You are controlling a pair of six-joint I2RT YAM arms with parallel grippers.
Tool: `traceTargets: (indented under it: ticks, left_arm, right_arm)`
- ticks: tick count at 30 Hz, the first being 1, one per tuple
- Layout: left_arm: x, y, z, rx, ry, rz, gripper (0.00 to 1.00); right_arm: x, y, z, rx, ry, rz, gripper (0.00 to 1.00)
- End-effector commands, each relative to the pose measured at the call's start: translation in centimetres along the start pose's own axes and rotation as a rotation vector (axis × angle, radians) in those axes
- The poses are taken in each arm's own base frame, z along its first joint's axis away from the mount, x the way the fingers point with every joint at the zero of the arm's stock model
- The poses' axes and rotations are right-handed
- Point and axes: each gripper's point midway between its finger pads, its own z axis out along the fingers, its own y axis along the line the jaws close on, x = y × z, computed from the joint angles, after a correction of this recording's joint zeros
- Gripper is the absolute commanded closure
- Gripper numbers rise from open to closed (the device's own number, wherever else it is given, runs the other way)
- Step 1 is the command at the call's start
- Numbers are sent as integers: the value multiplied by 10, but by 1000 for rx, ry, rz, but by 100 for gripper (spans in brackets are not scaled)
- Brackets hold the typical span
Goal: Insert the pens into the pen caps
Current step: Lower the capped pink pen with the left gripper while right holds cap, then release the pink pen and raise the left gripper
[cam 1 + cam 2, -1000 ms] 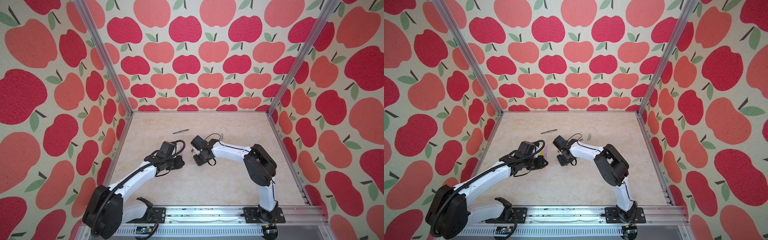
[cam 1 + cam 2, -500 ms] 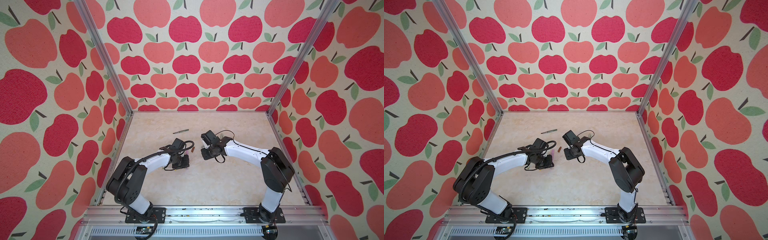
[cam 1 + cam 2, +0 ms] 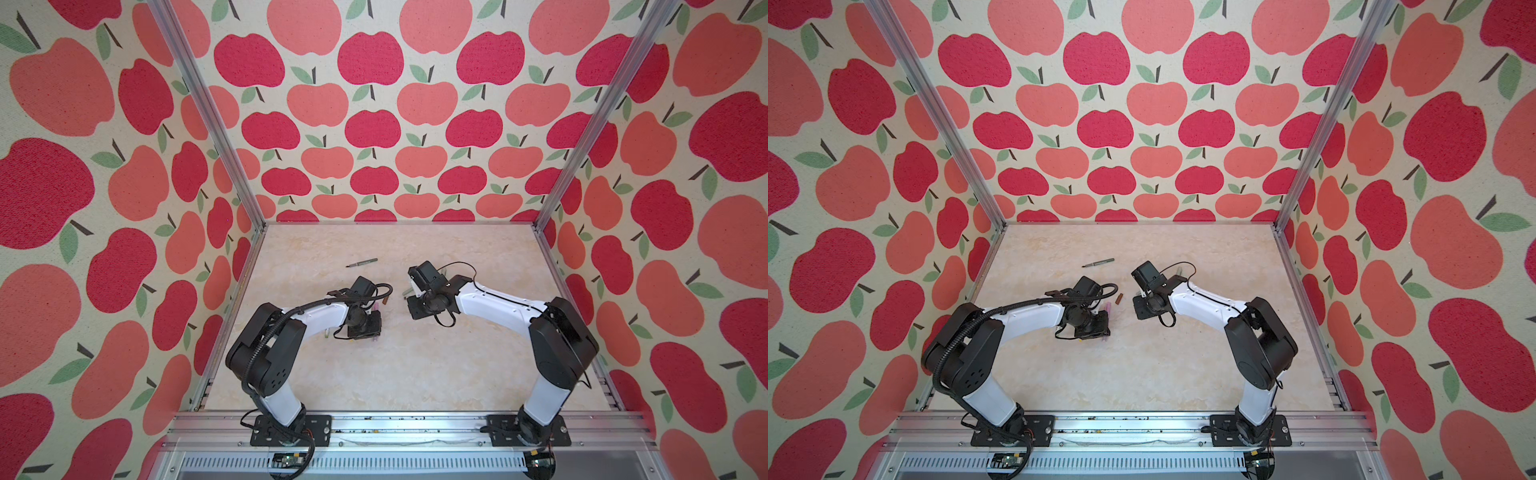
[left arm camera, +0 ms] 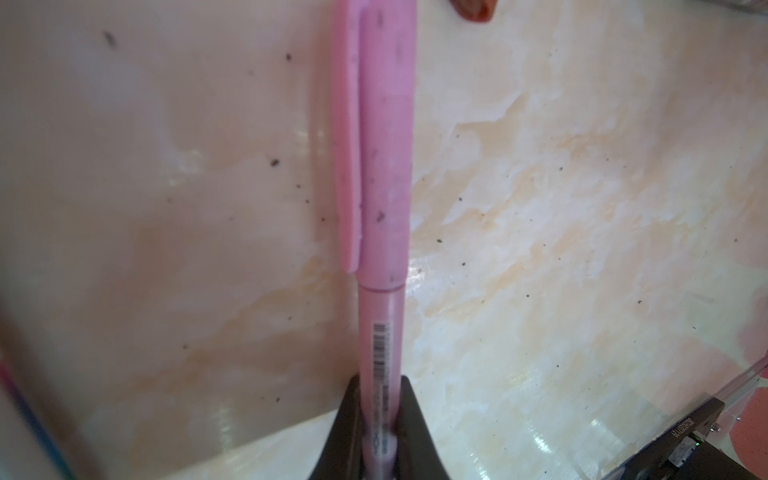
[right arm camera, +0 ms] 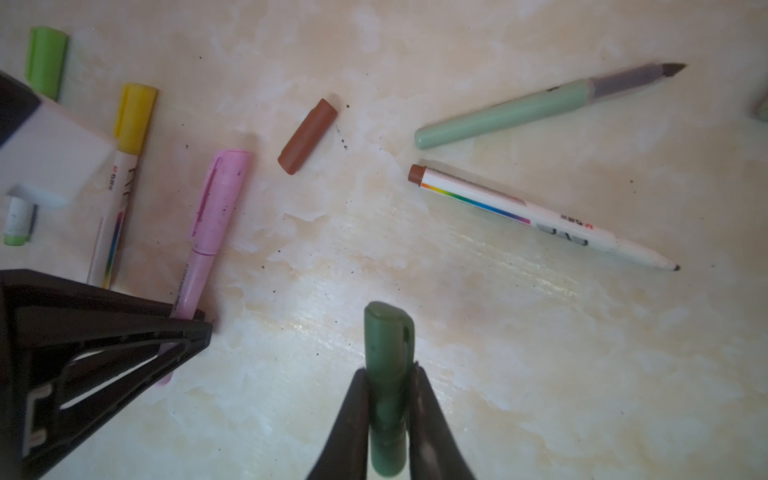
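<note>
Pen (image 4: 384, 208), pink, capped end outward, clamped by left pincer (image 4: 380, 386); right pincer (image 5: 388, 374) clamps green cap (image 5: 388, 340) lengthwise.

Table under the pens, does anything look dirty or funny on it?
Yes. Small dark specks dot the table, several beside the brown cap. The white pen and the pale sage pen lie with bare tips, no caps on. Nothing looks broken or spilled.

You're working in a robot lab test cell: aluminium frame (image 3: 206, 112), apple-print walls (image 3: 370, 58), 2 arms (image 3: 494, 305) bolted to a base rail (image 3: 407, 430).
</note>
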Motion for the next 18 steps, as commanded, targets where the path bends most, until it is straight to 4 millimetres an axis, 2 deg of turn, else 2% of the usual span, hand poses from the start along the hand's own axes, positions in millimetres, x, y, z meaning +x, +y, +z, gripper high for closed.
traceTargets:
  ticks: [1, 7, 18]
  left_arm:
    - [4, 9, 4, -68, 24, -8, 93]
    - [5, 12, 6, -104, 34, 5, 83]
    - [5, 14, 5, -120, 38, 8, 76]
  right_arm:
    - [-7, 1, -13, -23, -35, 26, 89]
    - [-6, 0, -13, -26, -36, 23, 89]
    - [-1, -3, -12, -28, -31, 28, 89]
